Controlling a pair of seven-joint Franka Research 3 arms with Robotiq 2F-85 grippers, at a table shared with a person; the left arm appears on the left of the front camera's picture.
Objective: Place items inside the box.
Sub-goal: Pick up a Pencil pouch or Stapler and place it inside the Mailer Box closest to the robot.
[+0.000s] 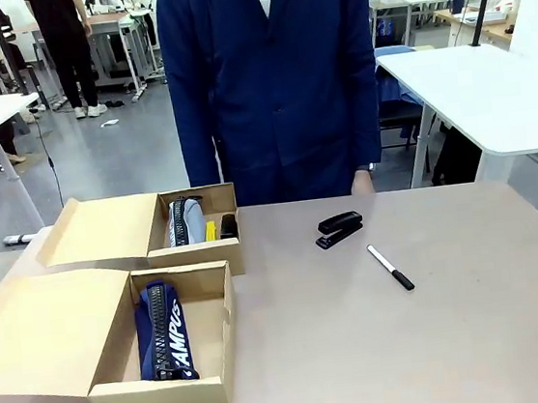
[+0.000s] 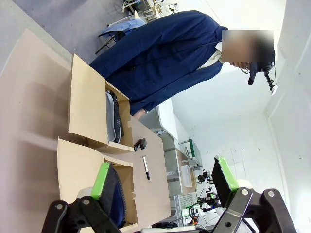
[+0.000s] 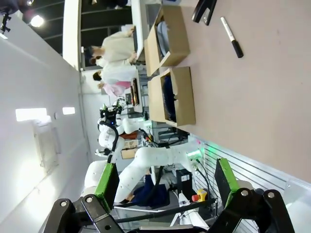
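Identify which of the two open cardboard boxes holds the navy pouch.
The nearer box, at the robot's edge; the navy pouch lies inside. The farther box holds a grey pouch instead.

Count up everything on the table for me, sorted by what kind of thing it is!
Boxes: 2, far box, near box
Pouches: 2, light grey pouch, navy pouch
Staplers: 2, table stapler, boxed stapler
Knives: 1, yellow knife
Pens: 1, white pen
Total: 8
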